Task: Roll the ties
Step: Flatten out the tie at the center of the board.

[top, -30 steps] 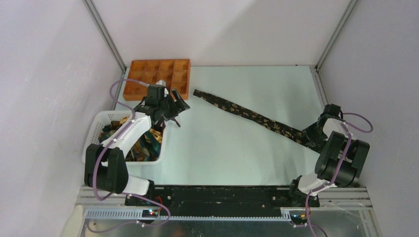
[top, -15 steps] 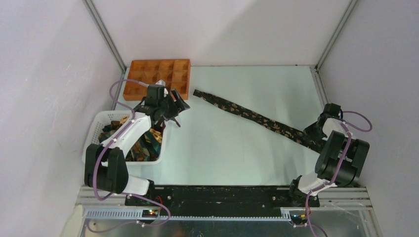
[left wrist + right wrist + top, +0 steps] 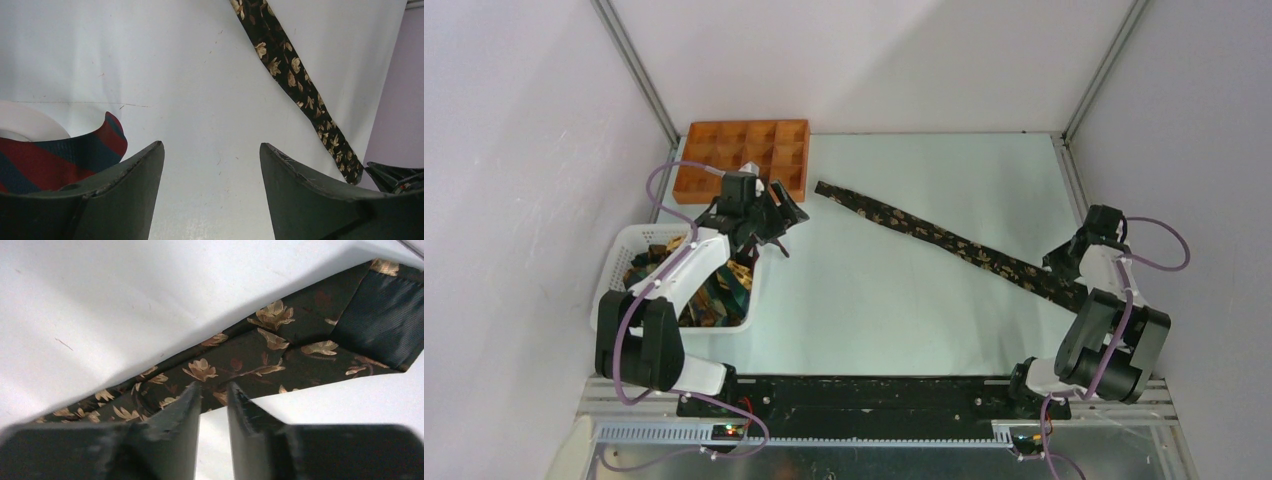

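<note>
One tie, dark with gold leaf print, lies flat and diagonal across the table, from near the orange tray to the right side. Its wide end is turned over, so the black lining shows. My right gripper is low over that end. Its jaws stand a narrow gap apart, with the tips at the fabric's edge. I cannot tell if they pinch it. My left gripper hangs open over bare table beside the basket, just left of the tie's narrow end, with nothing between its fingers.
A white mesh basket at the left holds several more ties, and a red-and-navy striped one hangs over its rim. The orange compartment tray sits in the back left corner. Walls enclose the table on three sides.
The right gripper's jaws have narrowed at the tie's wide end, and its wrist has risen slightly. The left arm and the tie's narrow end have not moved.
</note>
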You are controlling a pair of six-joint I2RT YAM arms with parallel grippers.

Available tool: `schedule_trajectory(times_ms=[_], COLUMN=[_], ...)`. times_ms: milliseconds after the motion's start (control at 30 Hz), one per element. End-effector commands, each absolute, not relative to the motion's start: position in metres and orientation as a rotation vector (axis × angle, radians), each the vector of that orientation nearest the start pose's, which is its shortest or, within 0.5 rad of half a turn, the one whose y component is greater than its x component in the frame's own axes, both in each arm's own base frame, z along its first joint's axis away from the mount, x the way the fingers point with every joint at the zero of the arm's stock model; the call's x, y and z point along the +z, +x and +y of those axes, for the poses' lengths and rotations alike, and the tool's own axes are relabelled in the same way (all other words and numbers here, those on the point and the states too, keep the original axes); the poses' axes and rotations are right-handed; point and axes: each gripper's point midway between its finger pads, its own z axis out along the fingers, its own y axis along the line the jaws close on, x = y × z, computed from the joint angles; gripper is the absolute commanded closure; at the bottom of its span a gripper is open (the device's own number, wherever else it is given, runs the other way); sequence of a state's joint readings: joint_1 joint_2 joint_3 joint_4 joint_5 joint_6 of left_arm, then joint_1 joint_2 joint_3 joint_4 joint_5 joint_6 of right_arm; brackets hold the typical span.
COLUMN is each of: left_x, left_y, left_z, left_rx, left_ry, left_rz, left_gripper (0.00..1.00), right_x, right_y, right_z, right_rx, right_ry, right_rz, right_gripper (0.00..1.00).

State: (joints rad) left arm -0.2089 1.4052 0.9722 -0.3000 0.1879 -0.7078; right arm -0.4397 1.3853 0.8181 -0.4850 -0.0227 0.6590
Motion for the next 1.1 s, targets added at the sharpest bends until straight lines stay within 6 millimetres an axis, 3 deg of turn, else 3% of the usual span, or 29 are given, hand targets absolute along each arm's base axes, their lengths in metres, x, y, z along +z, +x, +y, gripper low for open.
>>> schedule_trajectory(times_ms=[0,33,100,200,400,533,733,1067], left_x=[0.142,0.143,0.142,0.143,0.142,0.141,0.141,0.14], left_y=[0.364,0.364,0.364,0.364,0.364,0.364,0.365,0.365], left_z=[-0.137,-0.137,-0.136,-0.137,-0.136,-0.135,-0.135,-0.135], left_rx=[-0.696,-0.694,-0.69,-0.695,-0.694,-0.694,-0.697,-0.706], left_ry=[-0.499,-0.5,-0.499,-0.499,-0.503,-0.505,-0.508,-0.514], left_rz=[2.317,2.316,2.317,2.313,2.316,2.317,2.316,2.317], left_gripper=[0.24,0.24,0.24,0.24,0.24,0.24,0.24,0.25], right_x=[0.057,0.054,0.048,0.037,0.02,0.017,0.036,0.084], right_y=[0.296,0.295,0.296,0.297,0.296,0.294,0.302,0.308], right_z=[-0.106,-0.105,-0.104,-0.106,-0.106,-0.107,-0.11,-0.114], right_rx=[0.095,0.092,0.08,0.038,0.004,-0.01,-0.003,0.02], right_ry=[1.365,1.369,1.375,1.384,1.39,1.396,1.362,1.298], right_rz=[2.248,2.259,2.29,2.324,2.366,2.376,2.312,2.176], right_gripper=[0.64,0.57,0.53,0.53,0.59,0.74,0.95,1.0])
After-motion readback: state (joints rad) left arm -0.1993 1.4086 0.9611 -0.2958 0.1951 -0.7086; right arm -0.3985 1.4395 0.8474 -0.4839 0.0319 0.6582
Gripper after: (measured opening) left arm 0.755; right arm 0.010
